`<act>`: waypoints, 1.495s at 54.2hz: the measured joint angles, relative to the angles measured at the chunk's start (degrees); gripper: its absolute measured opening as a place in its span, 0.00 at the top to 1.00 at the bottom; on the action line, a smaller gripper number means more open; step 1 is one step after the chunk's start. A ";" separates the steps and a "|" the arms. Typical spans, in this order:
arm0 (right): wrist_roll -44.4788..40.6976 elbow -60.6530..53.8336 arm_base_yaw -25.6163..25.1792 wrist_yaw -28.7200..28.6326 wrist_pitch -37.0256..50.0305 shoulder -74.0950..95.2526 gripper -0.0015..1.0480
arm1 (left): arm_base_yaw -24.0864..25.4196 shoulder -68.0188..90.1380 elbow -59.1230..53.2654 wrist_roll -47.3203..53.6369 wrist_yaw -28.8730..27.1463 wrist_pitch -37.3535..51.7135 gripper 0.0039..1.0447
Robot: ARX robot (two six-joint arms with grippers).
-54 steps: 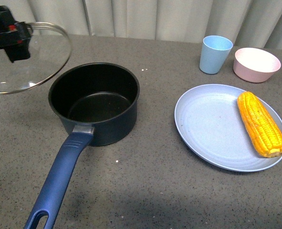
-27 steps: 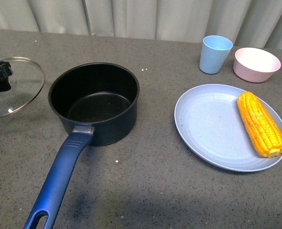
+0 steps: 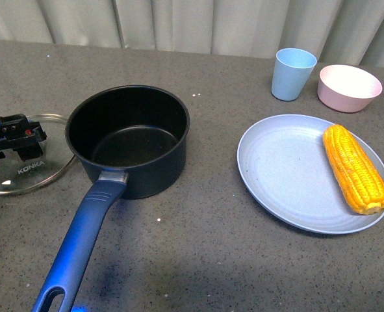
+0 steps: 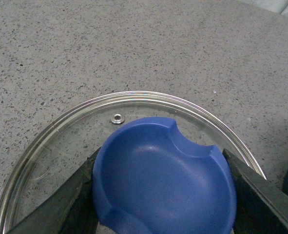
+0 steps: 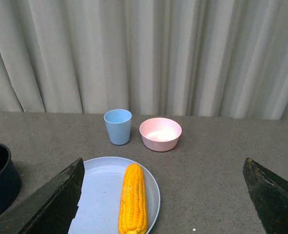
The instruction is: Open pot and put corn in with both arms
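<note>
Parking the lid (image 3: 29, 172): left hand (image 3: 15, 133) pinches its knob (image 4: 163, 180) at left edge beside the open pot (image 3: 128, 140); next, the spread right hand (image 5: 163, 165) must fetch the corn (image 3: 355, 169) from the plate (image 3: 276, 169), right.

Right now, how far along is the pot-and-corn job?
Done: the pot is open and empty, its lid off and low beside it. In hand: the left gripper is shut on the lid's blue knob, not yet released. Left: the corn lies on the plate, untouched; the right gripper is open, clear of it.
</note>
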 joint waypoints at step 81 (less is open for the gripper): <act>0.00 0.00 0.00 0.00 0.00 0.00 0.09 | -2.84 -62.38 -28.94 2.25 -9.03 -24.00 0.06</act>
